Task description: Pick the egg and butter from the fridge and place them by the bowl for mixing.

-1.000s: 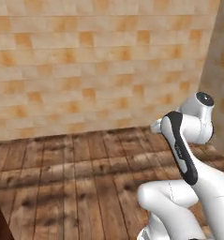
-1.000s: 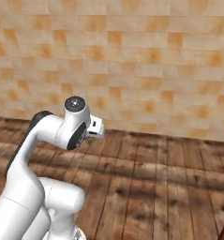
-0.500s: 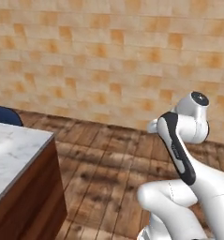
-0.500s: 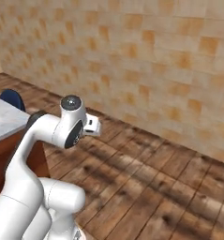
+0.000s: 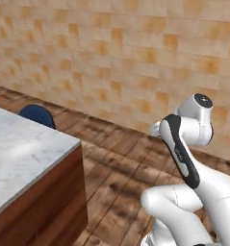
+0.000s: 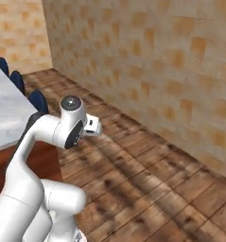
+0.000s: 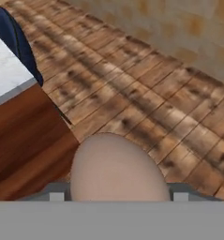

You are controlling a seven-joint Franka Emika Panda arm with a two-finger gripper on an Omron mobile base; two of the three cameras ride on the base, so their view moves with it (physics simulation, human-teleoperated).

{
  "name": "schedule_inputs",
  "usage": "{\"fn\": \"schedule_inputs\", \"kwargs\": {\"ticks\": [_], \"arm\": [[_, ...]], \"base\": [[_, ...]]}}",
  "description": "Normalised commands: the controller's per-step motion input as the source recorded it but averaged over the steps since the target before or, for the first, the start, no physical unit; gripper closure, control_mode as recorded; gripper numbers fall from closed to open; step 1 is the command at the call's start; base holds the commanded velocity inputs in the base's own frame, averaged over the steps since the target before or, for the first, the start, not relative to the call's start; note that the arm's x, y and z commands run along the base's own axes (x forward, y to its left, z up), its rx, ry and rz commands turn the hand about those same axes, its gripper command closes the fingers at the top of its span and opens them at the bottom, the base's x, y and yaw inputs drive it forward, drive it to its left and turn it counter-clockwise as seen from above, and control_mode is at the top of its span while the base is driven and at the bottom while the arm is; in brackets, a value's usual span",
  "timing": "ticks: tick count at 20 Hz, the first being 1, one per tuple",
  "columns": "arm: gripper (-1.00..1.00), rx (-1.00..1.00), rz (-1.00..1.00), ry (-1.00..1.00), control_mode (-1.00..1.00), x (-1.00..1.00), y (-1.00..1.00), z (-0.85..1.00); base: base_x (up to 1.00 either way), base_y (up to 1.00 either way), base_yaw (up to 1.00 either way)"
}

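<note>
The egg (image 7: 117, 168) was held clamped between the jaws of the gripper (image 7: 114, 196), above a wooden floor (image 7: 146, 89), beside a marble-topped counter (image 7: 8, 75).

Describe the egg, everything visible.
The egg shows in the hand view as a smooth, matte, pale brown oval, rounded end up. It sits at the bottom of that view, held in the gripper, well above the wood plank floor and beside the marble-topped counter. No cracks visible; its lower part is hidden.
</note>
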Motion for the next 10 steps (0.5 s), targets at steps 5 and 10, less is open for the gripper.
{"fn": "schedule_inputs", "kwargs": {"ticks": [5, 10], "arm": [[1.00, 0.00, 0.00, 0.00, 1.00, 0.00, 0.00, 0.00], [1.00, 0.00, 0.00, 0.00, 1.00, 0.00, 0.00, 0.00]], "base": [[0.28, 0.00, 0.88], [0.31, -0.08, 0.76]]}}
